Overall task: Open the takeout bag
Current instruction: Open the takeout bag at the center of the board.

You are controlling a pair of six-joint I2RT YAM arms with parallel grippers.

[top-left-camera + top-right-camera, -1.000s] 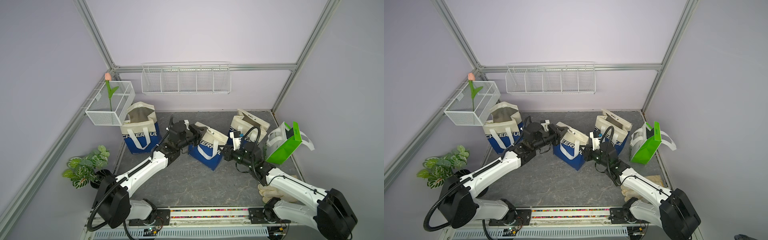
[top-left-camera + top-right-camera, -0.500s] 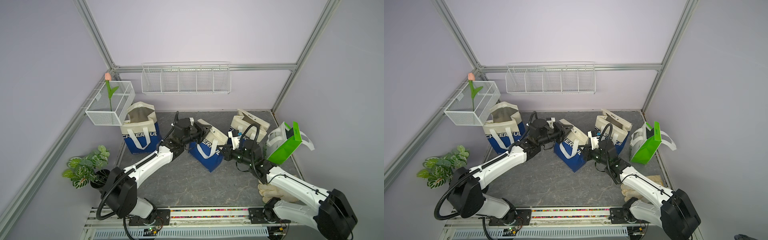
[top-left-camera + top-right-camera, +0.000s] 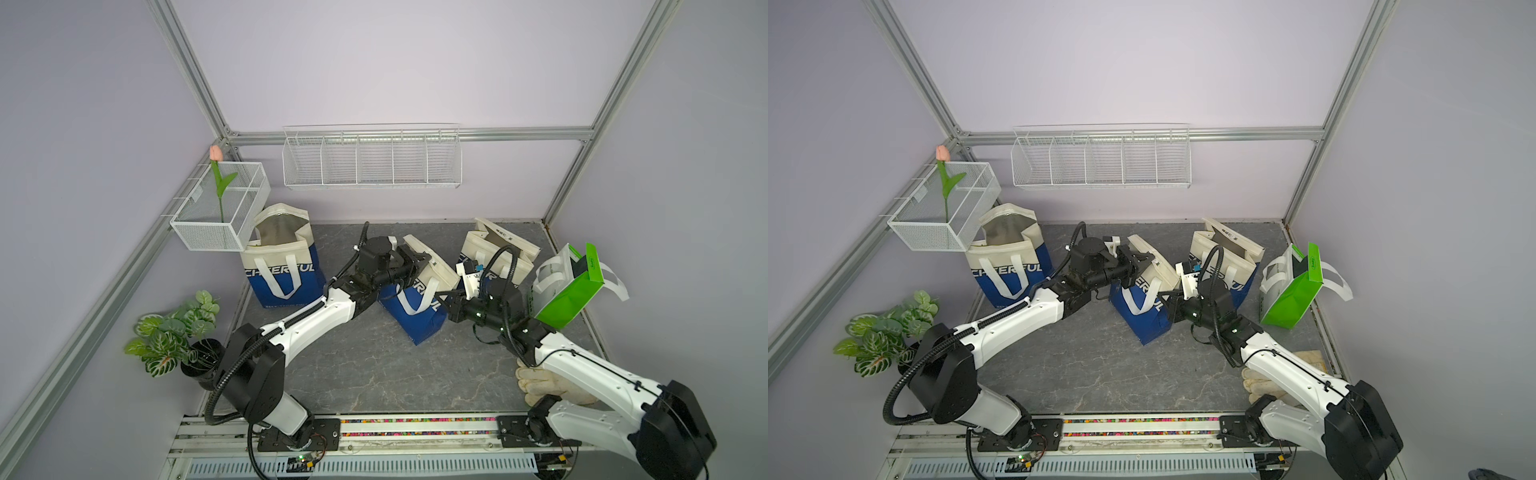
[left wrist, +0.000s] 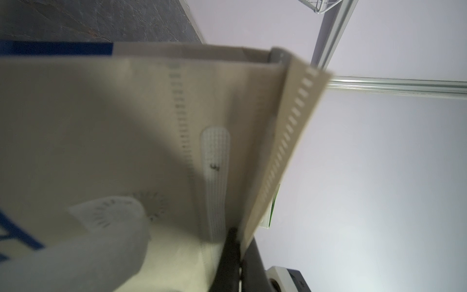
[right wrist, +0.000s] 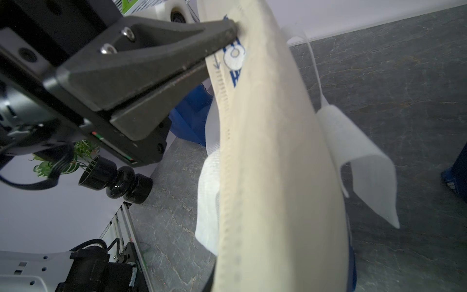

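The takeout bag (image 3: pixel 415 303), blue below and cream on top with white handles, stands tilted mid-floor in both top views (image 3: pixel 1142 309), its cream top folded flat. My left gripper (image 3: pixel 422 261) is shut on the far end of the top rim. My right gripper (image 3: pixel 444 297) is shut on the near end. In the left wrist view the black fingers (image 4: pixel 231 252) pinch the perforated cream rim (image 4: pixel 285 151). In the right wrist view the cream rim (image 5: pixel 273 164) covers my own jaws, and the left gripper (image 5: pixel 233 26) bites its far end.
An open blue and cream bag (image 3: pixel 282 266) stands at the left, another (image 3: pixel 498 249) behind the right arm, and a green bag (image 3: pixel 569 295) at the right wall. A potted plant (image 3: pixel 174 332), wire basket (image 3: pixel 220 212), wall rack (image 3: pixel 372 160) and glove (image 3: pixel 552 386) edge the floor.
My left gripper has moved right to the bag's top rim and closed on it. The right gripper has stayed shut on the bag's near end, almost still.
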